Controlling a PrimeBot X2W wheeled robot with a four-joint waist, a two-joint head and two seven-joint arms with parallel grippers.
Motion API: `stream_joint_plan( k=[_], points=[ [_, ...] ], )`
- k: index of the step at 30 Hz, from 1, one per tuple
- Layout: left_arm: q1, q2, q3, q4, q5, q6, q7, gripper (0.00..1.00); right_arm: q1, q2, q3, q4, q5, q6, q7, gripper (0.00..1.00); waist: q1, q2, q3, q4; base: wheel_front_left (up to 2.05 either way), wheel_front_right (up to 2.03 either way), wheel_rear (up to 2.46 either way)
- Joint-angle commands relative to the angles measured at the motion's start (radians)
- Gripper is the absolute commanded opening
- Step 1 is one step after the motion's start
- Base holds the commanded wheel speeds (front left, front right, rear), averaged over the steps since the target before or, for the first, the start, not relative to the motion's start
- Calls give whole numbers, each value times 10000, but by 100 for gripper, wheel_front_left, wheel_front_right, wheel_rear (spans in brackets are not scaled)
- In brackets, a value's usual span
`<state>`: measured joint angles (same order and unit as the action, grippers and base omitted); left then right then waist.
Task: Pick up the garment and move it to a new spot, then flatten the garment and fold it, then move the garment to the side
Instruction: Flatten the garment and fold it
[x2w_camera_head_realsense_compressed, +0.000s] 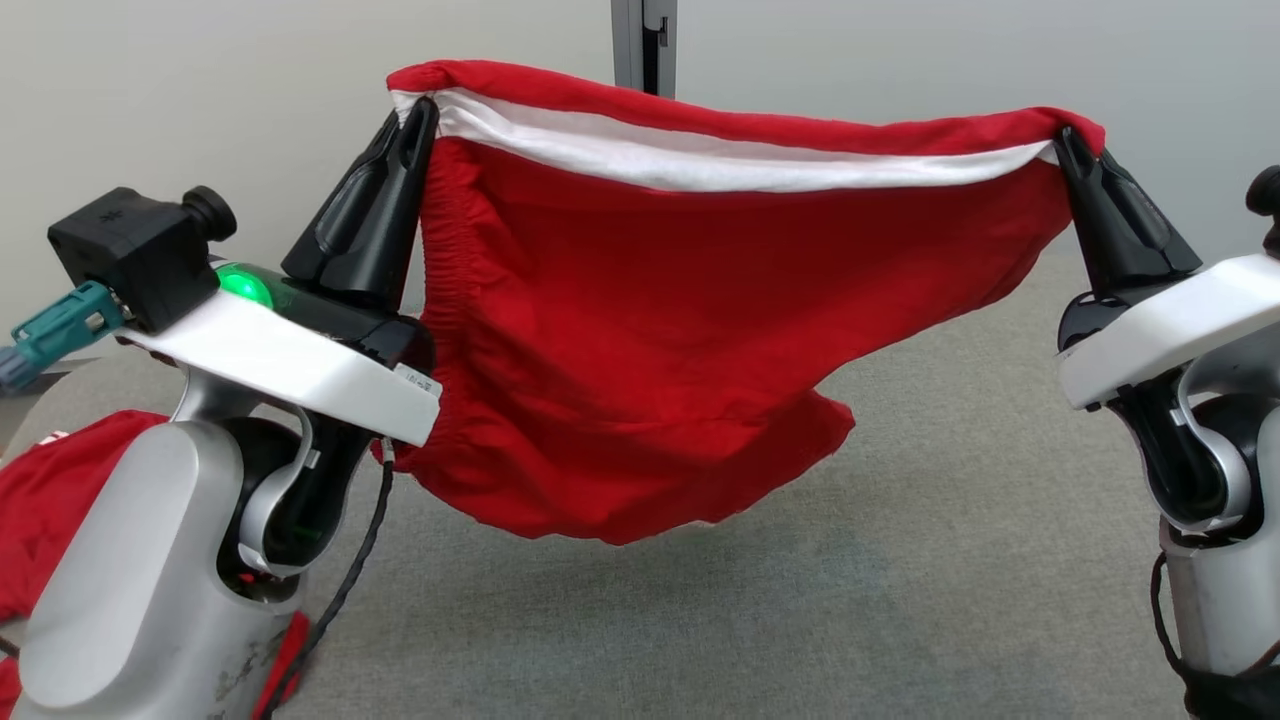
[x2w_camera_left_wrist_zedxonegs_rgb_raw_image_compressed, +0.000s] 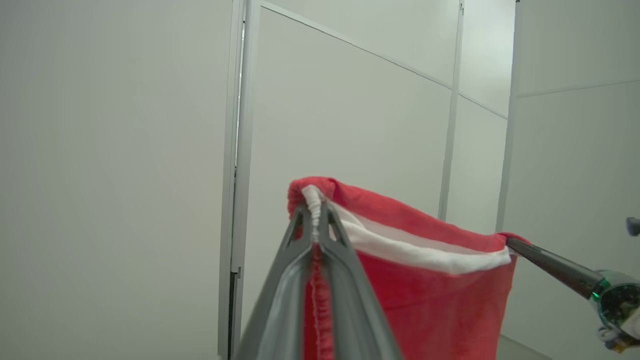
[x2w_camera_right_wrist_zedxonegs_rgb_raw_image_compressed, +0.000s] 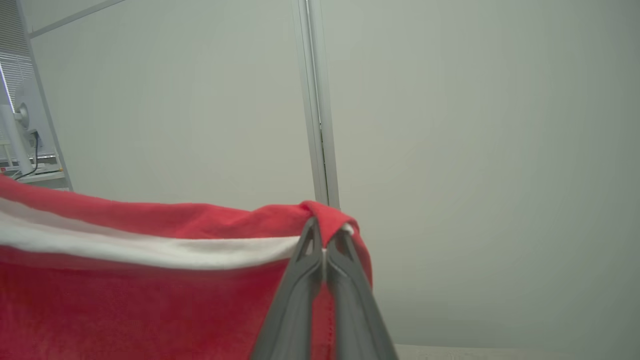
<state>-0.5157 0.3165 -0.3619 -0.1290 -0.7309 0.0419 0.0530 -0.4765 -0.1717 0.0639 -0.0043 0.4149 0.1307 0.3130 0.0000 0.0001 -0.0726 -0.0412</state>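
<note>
A red garment (x2w_camera_head_realsense_compressed: 680, 330) with a white band along its top hangs in the air, stretched between my two grippers above the grey tabletop. My left gripper (x2w_camera_head_realsense_compressed: 418, 112) is shut on its upper left corner, my right gripper (x2w_camera_head_realsense_compressed: 1066, 138) on its upper right corner. In the left wrist view the fingers (x2w_camera_left_wrist_zedxonegs_rgb_raw_image_compressed: 315, 225) pinch the gathered red and white edge of the garment (x2w_camera_left_wrist_zedxonegs_rgb_raw_image_compressed: 425, 295), with the right gripper (x2w_camera_left_wrist_zedxonegs_rgb_raw_image_compressed: 510, 241) at the far end. The right wrist view has the right gripper (x2w_camera_right_wrist_zedxonegs_rgb_raw_image_compressed: 324, 239) closed on the garment (x2w_camera_right_wrist_zedxonegs_rgb_raw_image_compressed: 150, 300), red cloth draped over the tips.
Another red cloth (x2w_camera_head_realsense_compressed: 50, 500) lies at the lower left behind my left arm. The grey table surface (x2w_camera_head_realsense_compressed: 900, 560) spreads under the hanging garment. A pale partition wall with a metal post (x2w_camera_head_realsense_compressed: 645, 40) stands behind.
</note>
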Motion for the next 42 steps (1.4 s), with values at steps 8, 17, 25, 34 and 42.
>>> stream_joint_plan(
  k=[8,17,25,34,42],
  points=[
    [-1595,74,495,1287,-644,-371,350,0,-1947,-571,388,430,-538,-2,72,0,0,-1,2072,-164,0,0,0],
    [-6529,-292,612,4612,-214,-1218,-141,0,-7075,-583,940,2790,-425,-2,-1348,0,0,-1,5163,-79,0,0,0],
    [-9161,-631,638,7557,213,-1609,-2268,0,-9638,-57,696,5722,-803,-11,-3961,0,0,-1,6036,-49,0,0,0],
    [-8254,-1448,-417,9174,-143,-1732,-3005,0,-8542,217,1385,7903,-247,-8,-4937,0,0,-1,6246,273,0,0,0],
    [-5549,-1389,-2083,9085,-837,-1732,-3182,0,-6329,-293,2806,9318,1023,-5,-5134,0,0,-1,5441,668,0,0,0]
  ],
)
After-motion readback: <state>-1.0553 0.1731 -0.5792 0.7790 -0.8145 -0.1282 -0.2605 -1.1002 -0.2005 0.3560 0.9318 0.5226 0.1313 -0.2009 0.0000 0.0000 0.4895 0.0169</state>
